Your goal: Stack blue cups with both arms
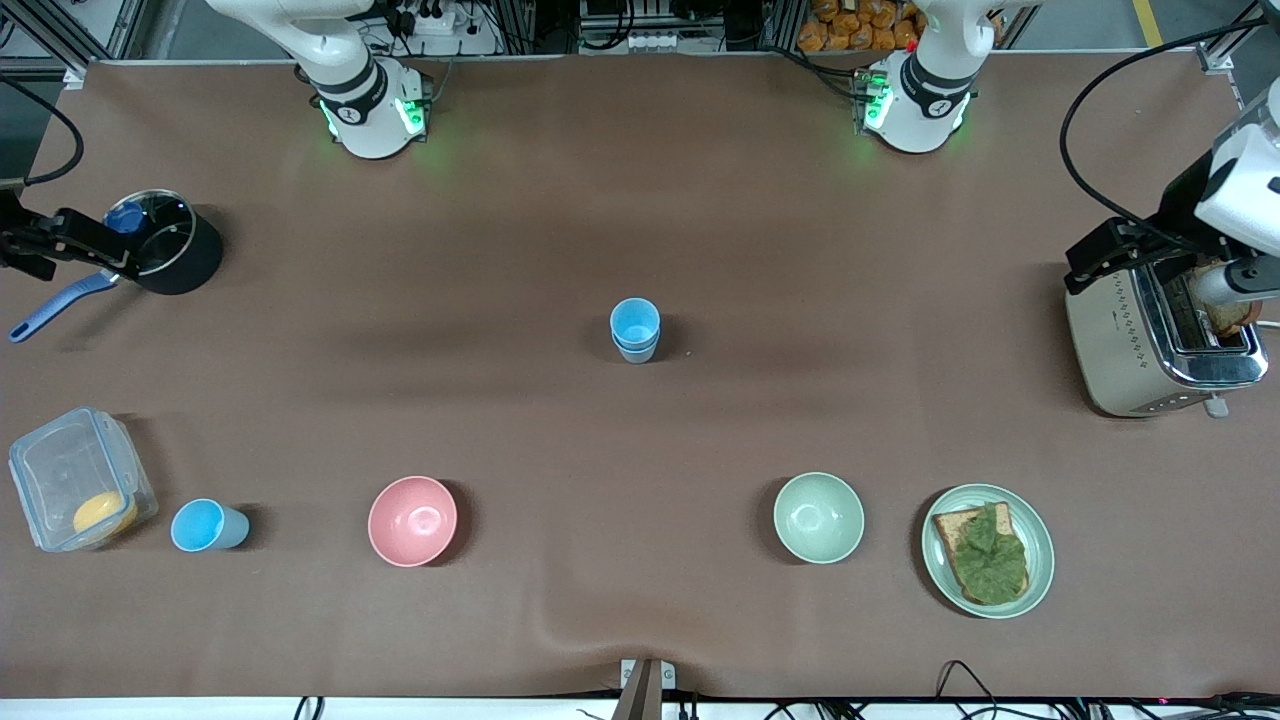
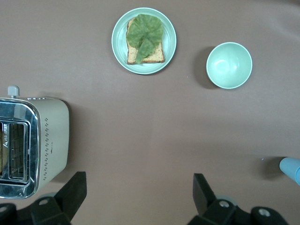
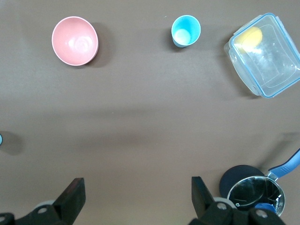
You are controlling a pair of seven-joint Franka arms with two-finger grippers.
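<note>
Two blue cups (image 1: 634,330) stand nested in one stack at the middle of the table. A third blue cup (image 1: 208,525) stands upright and alone between the clear box and the pink bowl; it also shows in the right wrist view (image 3: 185,31). My left gripper (image 2: 138,194) is open and empty, high up by the toaster at the left arm's end (image 1: 1100,255). My right gripper (image 3: 138,194) is open and empty, high up by the pot at the right arm's end (image 1: 40,240). An edge of the stack (image 2: 291,168) shows in the left wrist view.
A pink bowl (image 1: 412,520), a pale green bowl (image 1: 818,517) and a plate with toast and lettuce (image 1: 987,550) lie along the camera-side edge. A clear box (image 1: 75,480) with a yellow thing, a black pot (image 1: 165,243) and a toaster (image 1: 1160,340) stand at the ends.
</note>
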